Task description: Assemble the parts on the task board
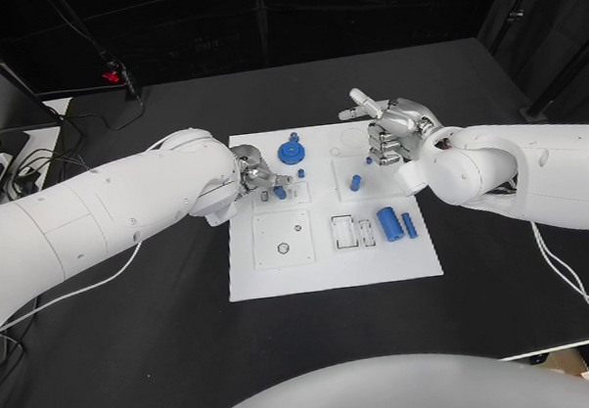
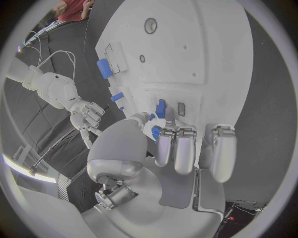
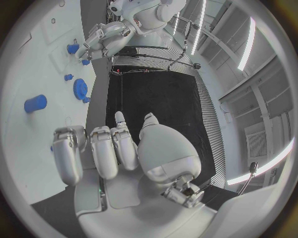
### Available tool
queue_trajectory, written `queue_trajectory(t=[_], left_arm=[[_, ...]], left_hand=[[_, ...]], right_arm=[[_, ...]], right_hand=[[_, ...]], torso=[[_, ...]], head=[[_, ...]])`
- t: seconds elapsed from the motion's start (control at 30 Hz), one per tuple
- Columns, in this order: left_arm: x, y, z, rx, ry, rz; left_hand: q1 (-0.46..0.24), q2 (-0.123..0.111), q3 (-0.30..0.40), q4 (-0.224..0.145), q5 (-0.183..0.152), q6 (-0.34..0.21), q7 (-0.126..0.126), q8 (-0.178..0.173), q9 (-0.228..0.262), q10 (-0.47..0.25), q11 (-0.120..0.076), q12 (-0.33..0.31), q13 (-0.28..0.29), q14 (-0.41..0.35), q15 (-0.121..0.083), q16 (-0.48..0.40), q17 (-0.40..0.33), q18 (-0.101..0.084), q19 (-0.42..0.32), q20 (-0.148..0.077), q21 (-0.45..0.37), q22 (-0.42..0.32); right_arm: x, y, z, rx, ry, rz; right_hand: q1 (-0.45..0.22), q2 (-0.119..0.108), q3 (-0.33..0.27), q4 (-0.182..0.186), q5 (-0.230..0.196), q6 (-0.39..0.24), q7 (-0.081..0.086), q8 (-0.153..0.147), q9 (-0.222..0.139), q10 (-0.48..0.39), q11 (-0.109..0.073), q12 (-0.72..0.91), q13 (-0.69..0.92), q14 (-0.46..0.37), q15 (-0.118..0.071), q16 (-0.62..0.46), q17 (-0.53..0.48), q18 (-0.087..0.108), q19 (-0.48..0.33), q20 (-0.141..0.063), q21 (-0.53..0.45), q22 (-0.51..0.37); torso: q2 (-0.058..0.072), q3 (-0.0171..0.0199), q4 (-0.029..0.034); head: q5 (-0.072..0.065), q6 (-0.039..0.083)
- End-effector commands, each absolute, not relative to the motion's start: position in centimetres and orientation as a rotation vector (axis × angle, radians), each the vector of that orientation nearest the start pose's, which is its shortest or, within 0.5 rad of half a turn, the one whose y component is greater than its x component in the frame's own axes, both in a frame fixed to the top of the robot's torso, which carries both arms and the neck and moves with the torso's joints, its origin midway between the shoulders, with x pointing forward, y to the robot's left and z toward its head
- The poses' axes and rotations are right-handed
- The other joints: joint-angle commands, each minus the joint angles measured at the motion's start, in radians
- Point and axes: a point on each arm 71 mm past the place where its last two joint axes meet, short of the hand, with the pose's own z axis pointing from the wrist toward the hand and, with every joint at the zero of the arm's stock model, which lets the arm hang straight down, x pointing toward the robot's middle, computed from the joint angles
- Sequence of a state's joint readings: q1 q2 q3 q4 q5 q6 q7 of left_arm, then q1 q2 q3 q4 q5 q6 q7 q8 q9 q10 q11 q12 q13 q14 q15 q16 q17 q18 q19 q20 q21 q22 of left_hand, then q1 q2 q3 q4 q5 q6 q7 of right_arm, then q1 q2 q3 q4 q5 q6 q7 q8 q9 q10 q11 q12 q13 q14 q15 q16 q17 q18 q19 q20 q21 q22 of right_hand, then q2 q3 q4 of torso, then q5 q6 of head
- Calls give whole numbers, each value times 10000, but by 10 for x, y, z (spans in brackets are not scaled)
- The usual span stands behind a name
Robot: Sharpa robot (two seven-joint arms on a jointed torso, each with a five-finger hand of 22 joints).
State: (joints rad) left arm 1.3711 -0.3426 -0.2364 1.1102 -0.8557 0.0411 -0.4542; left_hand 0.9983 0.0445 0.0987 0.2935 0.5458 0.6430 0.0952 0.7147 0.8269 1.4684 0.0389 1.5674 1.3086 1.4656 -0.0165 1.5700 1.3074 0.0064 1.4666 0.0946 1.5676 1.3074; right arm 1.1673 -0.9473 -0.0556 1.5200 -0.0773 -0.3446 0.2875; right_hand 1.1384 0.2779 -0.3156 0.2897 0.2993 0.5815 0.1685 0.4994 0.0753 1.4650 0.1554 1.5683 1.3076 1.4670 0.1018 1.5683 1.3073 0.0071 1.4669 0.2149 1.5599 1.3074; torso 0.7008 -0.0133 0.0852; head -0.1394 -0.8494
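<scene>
Black table (image 1: pixel 141 358) carries the work area; black curtains (image 1: pixel 290 18) hang behind its far edge. White cable (image 1: pixel 90 284) runs across the tabletop on the robot's left side, and a second white cable (image 1: pixel 572 278) lies on the right side, trailing to the near edge. A small red object (image 1: pixel 113 75) sits near the far left corner, with dark cables (image 1: pixel 43 166) bunched just off the table's left edge.

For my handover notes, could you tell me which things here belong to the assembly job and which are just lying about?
Job: task board; blue gear; blue cylinder; slim blue peg; left hand; right hand.
Lying about: cables by the table's far left corner.
</scene>
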Motion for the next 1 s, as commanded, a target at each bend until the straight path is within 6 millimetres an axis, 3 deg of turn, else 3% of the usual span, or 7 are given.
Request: queue_trajectory(t=[0.03, 0.47, 0.83, 1.0], left_arm=[[539, 73, -213, -1449, 22944, -5305], [538, 72, -213, -1322, 23082, -5316], [538, 72, -213, -1312, 23049, -5381], [537, 71, -213, -1263, 23083, -5410]], left_hand=[[120, 49, 96, -21, 107, -68, -12, -59, -39, 1024, -56, 34, 2622, 1052, -19, 8, 2634, -64, 1042, 33, 32, 2634], [1010, -91, 308, -62, 390, 1, -46, -120, -170, 1024, -88, 34, 2622, 1052, -38, 8, 2634, -64, 1042, 18, 32, 2634], [1176, -122, 333, -63, 458, 55, -61, -64, -152, 1024, -100, 34, 2622, 1052, -46, 8, 2634, -64, 1042, 12, 32, 2634], [1745, -180, 485, -202, 484, 86, -120, 27, -111, 1024, -153, 34, 2622, 1052, -84, 8, 2634, -64, 1042, -11, 32, 2634]], right_arm=[[480, -264, -204, 11604, 14945, 13303], [480, -265, -204, 11611, 14940, 13287], [480, -266, -204, 11618, 14934, 13269], [480, -266, -204, 11621, 14932, 13262]], right_hand=[[18, 81, 57, 20, 62, -81, 619, 36, -15, 1058, 20, 25, 2632, 1038, -19, 25, 2635, -2, 829, -54, -56, 2529], [18, 81, 57, 20, 62, -81, 619, 36, -15, 1058, 20, 25, 2632, 1038, -19, 25, 2635, -2, 829, -54, -56, 2529], [18, 81, 57, 20, 62, -81, 619, 36, -15, 1058, 20, 25, 2632, 1038, -19, 25, 2635, -2, 829, -54, -56, 2529], [18, 81, 57, 20, 62, -81, 619, 36, -15, 1058, 20, 25, 2632, 1038, -19, 25, 2635, -2, 829, -54, -56, 2529]], torso=[[-4, 2, 5], [0, 3, 4], [-5, 4, 2], [4, -1, 3]], head=[[-5, -1], [-15, 0], [-9, 2], [-10, 3]])
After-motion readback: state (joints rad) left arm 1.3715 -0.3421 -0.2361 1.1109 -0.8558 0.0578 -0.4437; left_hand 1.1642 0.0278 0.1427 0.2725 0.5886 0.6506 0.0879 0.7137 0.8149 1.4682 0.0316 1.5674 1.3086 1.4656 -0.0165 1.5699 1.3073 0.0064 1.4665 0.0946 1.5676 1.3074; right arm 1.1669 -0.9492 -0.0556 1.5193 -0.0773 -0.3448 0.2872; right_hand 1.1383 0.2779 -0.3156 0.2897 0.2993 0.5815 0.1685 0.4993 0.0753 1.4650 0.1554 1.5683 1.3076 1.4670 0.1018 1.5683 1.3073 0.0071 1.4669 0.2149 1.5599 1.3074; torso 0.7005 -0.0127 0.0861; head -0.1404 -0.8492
